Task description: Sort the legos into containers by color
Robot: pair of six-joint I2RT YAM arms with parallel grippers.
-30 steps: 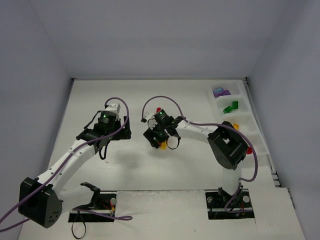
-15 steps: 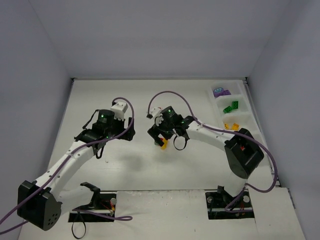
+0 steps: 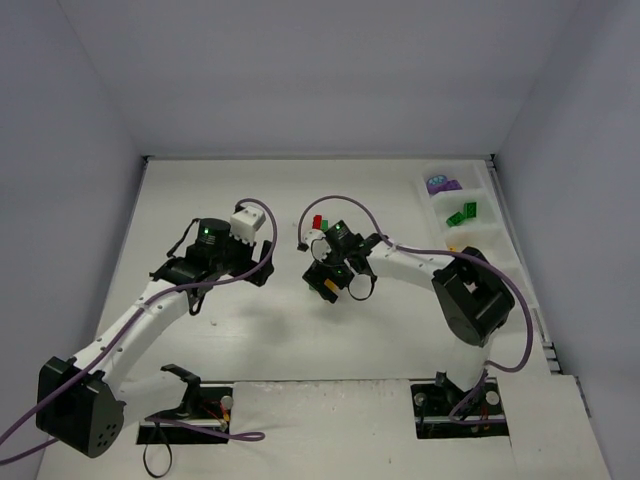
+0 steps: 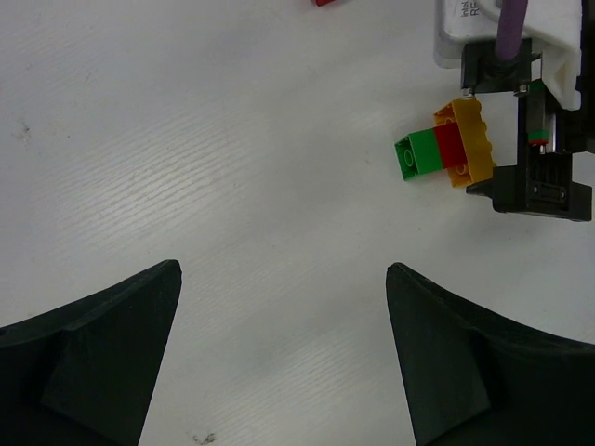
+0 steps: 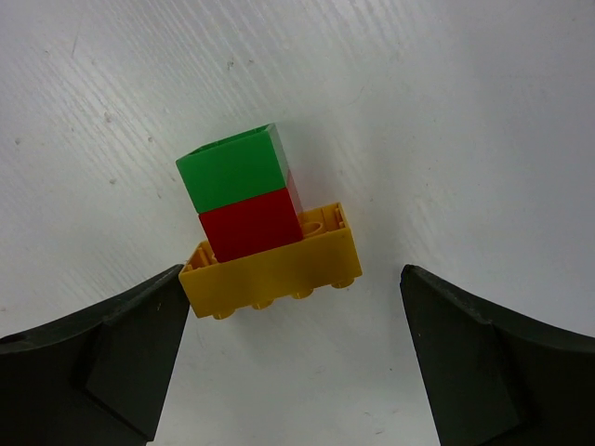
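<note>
A small stack of legos, green [image 5: 231,165] on red [image 5: 251,223] on a yellow brick [image 5: 274,271], lies on its side on the white table. My right gripper [image 5: 290,275] is open around it; the yellow brick's end is at the left finger [image 5: 112,353] and well clear of the right one. In the top view the right gripper [image 3: 328,284] is mid-table. My left gripper [image 3: 268,268] is open and empty, just left of the stack [image 4: 444,149]. The containers [image 3: 497,232] stand at the right, holding purple [image 3: 442,185] and green [image 3: 462,213] legos.
A loose red brick [image 3: 317,221] and green brick [image 3: 326,222] lie just behind the right gripper; the red one shows at the top edge of the left wrist view [image 4: 323,2]. The right arm's elbow [image 3: 468,295] covers the near containers. Walls enclose the table.
My left gripper has moved right. The right arm's elbow swung out and back while its gripper stayed over the yellow brick.
</note>
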